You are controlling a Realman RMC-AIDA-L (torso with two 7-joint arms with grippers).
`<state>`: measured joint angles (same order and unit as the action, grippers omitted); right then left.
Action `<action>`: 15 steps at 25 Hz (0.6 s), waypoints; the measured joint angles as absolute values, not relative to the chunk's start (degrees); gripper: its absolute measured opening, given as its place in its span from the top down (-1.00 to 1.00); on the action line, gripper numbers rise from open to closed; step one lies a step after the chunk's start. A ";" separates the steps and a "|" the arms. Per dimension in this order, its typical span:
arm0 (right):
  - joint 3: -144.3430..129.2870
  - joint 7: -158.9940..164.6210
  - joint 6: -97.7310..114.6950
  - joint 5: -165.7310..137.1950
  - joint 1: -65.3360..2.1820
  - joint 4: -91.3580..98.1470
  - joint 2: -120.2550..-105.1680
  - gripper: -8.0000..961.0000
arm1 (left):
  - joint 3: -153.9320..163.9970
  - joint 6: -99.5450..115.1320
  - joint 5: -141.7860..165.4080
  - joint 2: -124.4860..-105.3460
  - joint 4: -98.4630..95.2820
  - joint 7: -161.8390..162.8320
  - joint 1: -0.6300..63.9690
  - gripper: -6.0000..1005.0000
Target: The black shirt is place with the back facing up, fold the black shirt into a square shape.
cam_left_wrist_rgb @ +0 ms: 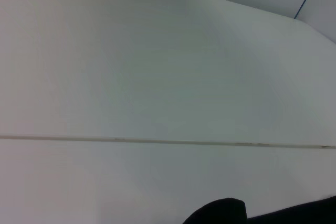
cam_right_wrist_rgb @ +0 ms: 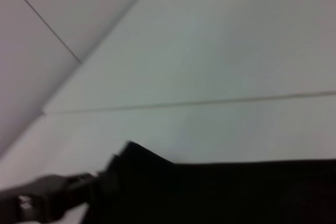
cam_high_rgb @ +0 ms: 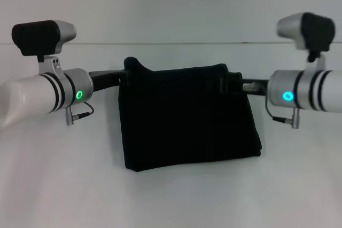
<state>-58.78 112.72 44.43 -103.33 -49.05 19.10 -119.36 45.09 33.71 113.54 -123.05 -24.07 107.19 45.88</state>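
Note:
The black shirt (cam_high_rgb: 187, 121) lies as a folded, roughly square bundle in the middle of the white table, plain side up. My left gripper (cam_high_rgb: 127, 76) is at its far left corner, shut on the cloth, which bunches up into a small peak there. My right gripper (cam_high_rgb: 227, 85) is closing just over the far right corner. In the left wrist view only a dark edge of the shirt (cam_left_wrist_rgb: 220, 212) shows. The right wrist view looks along the shirt's (cam_right_wrist_rgb: 220, 192) far edge to the left gripper (cam_right_wrist_rgb: 94, 184) at the other corner.
The white table (cam_high_rgb: 171, 201) spreads around the shirt on all sides. A thin seam (cam_high_rgb: 176, 44) runs across its far part, behind the shirt. Both white forearms reach in from the sides at the level of the shirt's far edge.

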 joint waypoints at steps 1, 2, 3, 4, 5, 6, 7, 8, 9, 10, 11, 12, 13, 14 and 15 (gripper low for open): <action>-60.11 112.70 42.73 -103.33 -49.52 18.35 -119.42 0.90 | 45.08 33.73 113.53 -123.05 -24.08 107.20 45.88 0.91; -61.05 112.69 41.23 -103.34 -49.84 17.79 -119.48 0.94 | 45.08 33.73 113.54 -123.05 -24.08 107.22 45.88 0.91; -62.12 112.68 39.67 -103.34 -50.18 17.22 -119.55 0.99 | 45.08 33.74 113.53 -123.05 -24.08 107.25 45.88 0.91; -63.04 112.68 38.02 -103.35 -50.43 16.73 -119.62 0.99 | 45.09 33.75 113.53 -123.05 -24.08 107.27 45.88 0.91; -63.80 112.67 36.56 -103.35 -50.62 16.27 -119.66 0.99 | 45.09 33.75 113.53 -123.05 -24.09 107.29 45.88 0.91; -64.37 112.67 35.27 -103.36 -50.76 15.99 -119.66 0.99 | 45.09 33.76 113.53 -123.05 -24.09 107.30 45.88 0.91; -65.04 112.67 34.11 -103.36 -50.86 15.77 -119.67 0.99 | 45.09 33.75 113.54 -123.05 -24.09 107.32 45.88 0.91; -65.67 112.66 32.80 -103.35 -50.93 15.61 -119.67 0.99 | 45.09 33.73 113.53 -123.05 -24.09 107.36 45.87 0.91; -66.10 112.66 31.81 -103.36 -50.93 15.56 -119.68 0.99 | 45.09 33.73 113.54 -123.05 -24.09 107.39 45.85 0.91; -66.32 112.65 31.07 -103.36 -50.91 15.55 -119.68 0.99 | 45.09 33.72 113.54 -123.05 -24.09 107.43 45.80 0.91; -66.57 112.62 30.26 -103.36 -50.79 15.54 -119.68 0.99 | 45.09 33.71 113.54 -123.05 -24.09 107.46 45.77 0.91; -66.66 112.49 29.51 -103.36 -50.67 15.54 -119.69 0.99 | 45.09 33.72 113.54 -123.05 -24.09 107.50 45.72 0.91; -66.71 112.18 28.60 -103.36 -50.36 15.59 -119.70 0.99 | 45.09 33.68 113.54 -123.05 -24.09 107.55 45.61 0.91; -66.71 112.18 28.60 -103.36 -50.36 15.59 -119.70 0.99 | 45.09 33.66 113.54 -123.05 -24.09 107.56 45.59 0.91; -66.60 111.98 28.45 -103.34 -50.09 15.99 -119.70 0.99 | 45.09 33.61 113.54 -123.05 -24.08 107.56 45.56 0.91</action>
